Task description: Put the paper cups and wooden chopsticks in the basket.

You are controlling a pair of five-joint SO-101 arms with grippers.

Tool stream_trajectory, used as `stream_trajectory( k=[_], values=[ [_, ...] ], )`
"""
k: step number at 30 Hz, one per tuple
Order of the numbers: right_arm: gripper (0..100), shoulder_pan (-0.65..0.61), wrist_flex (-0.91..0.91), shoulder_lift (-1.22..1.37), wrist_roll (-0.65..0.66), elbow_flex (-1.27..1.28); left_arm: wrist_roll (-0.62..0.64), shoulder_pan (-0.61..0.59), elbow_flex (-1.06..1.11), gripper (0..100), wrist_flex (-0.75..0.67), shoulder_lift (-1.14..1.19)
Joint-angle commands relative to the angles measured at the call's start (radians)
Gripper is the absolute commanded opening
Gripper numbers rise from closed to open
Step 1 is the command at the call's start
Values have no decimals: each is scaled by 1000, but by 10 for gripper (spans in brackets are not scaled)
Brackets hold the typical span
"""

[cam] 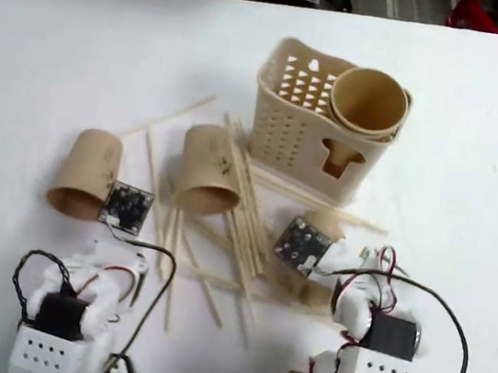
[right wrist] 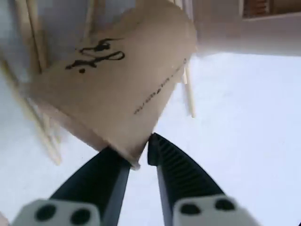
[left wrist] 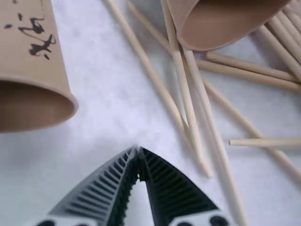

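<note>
Two paper cups sit in the basket [cam: 300,119] — most remains.
The right gripper [right wrist: 134,148] jaws pinch another cup [right wrist: 117,80]; the left gripper [left wrist: 139,150] jaws are closed, empty — two cups [cam: 87,173], chopsticks [cam: 243,214] lie on the surface [cam: 466,226].

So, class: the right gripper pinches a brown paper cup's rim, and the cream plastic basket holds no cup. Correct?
Not quite. The high view shows two brown paper cups standing in the cream plastic basket. The right gripper does pinch another cup's rim.
</note>
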Motion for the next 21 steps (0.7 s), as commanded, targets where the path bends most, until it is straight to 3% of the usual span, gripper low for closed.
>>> stream_trajectory(
  k=[1, 6, 16, 21],
  values=[
    [19, 68, 12, -12, -9, -87, -3, 5, -5, 24, 5, -10],
    [19, 105, 130, -12, -29, -181, -8, 5, -14, 27, 2, -10],
    [19, 101, 252, -12, -407, -270, -14, -28, -178, 27, 20, -10],
    [19, 125, 222, -12, -549, -267, -224, -30, -238, 28, -66, -10]
  ],
)
